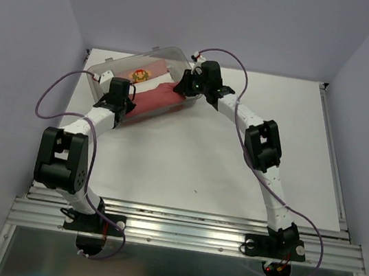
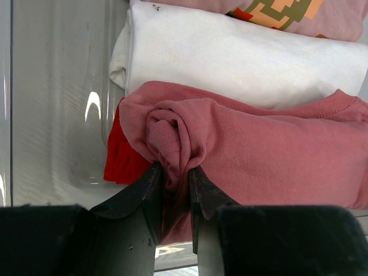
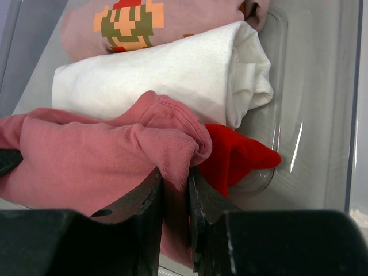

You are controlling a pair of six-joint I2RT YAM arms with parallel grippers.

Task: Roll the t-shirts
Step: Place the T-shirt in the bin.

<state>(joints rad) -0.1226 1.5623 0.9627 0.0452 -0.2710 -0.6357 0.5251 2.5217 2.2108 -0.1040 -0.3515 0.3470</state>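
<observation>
The rolled dusty brick-red t-shirt (image 1: 155, 99) lies along the near wall inside a clear plastic bin (image 1: 115, 65). My left gripper (image 2: 175, 175) is shut on its left end (image 2: 172, 138). My right gripper (image 3: 174, 175) is shut on its right end (image 3: 172, 144). Inside the bin lie a white rolled tee (image 2: 241, 63), a pale pink tee with a yellow-red print (image 3: 129, 23) and a bright red bundle (image 3: 241, 158) under the brick-red one. In the top view the left gripper (image 1: 121, 104) and the right gripper (image 1: 186, 90) hold the two ends.
The clear bin's walls (image 3: 339, 115) stand close around both grippers. The white table (image 1: 195, 160) stretches in front and to the right of the bin. Purple cables (image 1: 51, 101) loop beside the arms.
</observation>
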